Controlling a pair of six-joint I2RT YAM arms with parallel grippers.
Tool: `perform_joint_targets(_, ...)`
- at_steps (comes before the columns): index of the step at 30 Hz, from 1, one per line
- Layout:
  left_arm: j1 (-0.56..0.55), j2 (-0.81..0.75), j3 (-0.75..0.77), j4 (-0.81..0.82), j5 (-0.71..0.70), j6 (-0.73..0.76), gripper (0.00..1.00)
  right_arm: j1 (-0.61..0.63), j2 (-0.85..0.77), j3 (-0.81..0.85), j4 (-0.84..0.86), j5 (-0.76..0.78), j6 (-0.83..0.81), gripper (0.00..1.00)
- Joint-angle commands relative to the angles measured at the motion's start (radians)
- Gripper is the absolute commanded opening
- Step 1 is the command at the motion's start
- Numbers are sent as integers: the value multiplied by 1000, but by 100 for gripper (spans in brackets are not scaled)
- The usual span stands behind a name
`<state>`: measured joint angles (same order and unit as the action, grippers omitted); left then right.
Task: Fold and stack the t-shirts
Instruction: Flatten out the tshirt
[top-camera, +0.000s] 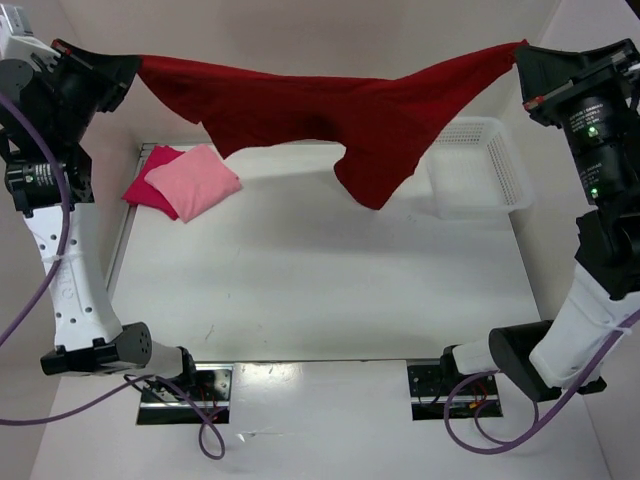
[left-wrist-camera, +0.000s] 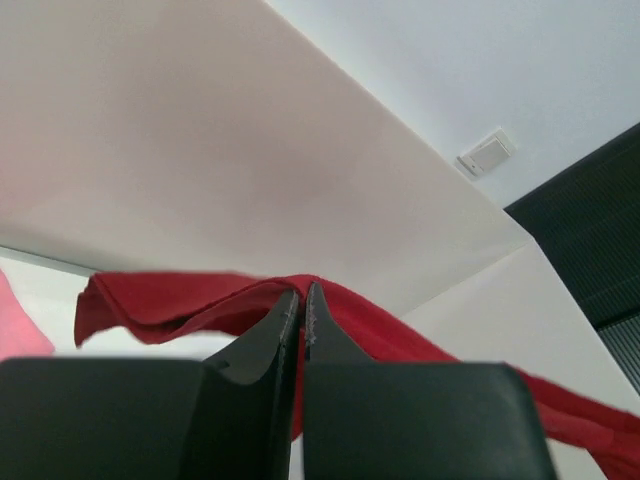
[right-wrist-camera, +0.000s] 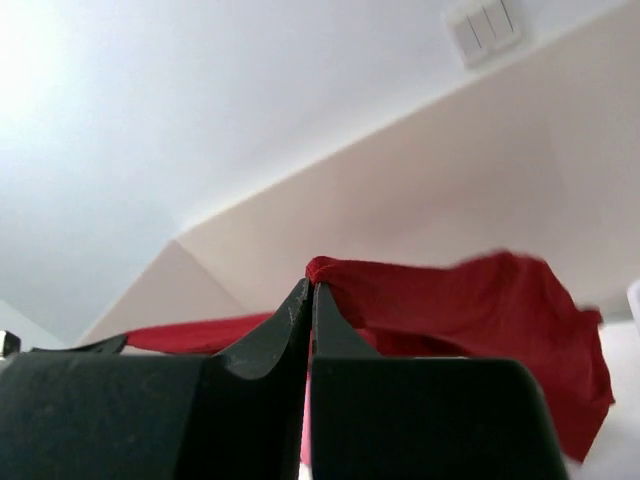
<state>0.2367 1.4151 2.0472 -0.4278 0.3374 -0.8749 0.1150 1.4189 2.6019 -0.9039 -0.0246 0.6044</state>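
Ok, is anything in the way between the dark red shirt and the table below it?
Nothing visible. The dark red shirt hangs from the left gripper and right gripper over bare table; folded pink shirts lie to its left, the basket to its right.

White table (top-camera: 300, 290), cream panel walls (left-wrist-camera: 200, 130) (a light switch (right-wrist-camera: 483, 28) higher up).

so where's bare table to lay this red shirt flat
Free: the wide middle of the table, between the folded pink shirts at far left, the basket at far right, and the arm bases. Crowded: those two far corners.
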Motion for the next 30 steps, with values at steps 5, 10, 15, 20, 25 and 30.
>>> perform_joint_targets(5,10,67,99,-77,-47,-6,0,-5,90,148,62,14,1,0)
perform_joint_targets(10,19,113,-4,16,-47,-25,0,-34,284,55,111,-24,1,0)
perform_joint_targets(15,-30,205,-163,113,-135,-4,0,-48,523,144,83,-8,-57,0)
perform_joint_targets(20,-50,407,-61,123,-124,-45,0,-57,672,228,125,-49,-48,0)
perform_joint_targets(25,-50,528,172,87,-115,-64,0,-57,672,251,246,-87,-25,0)
perform_joint_targets(30,-36,570,350,95,-90,-119,0,-57,585,253,344,-124,24,0)
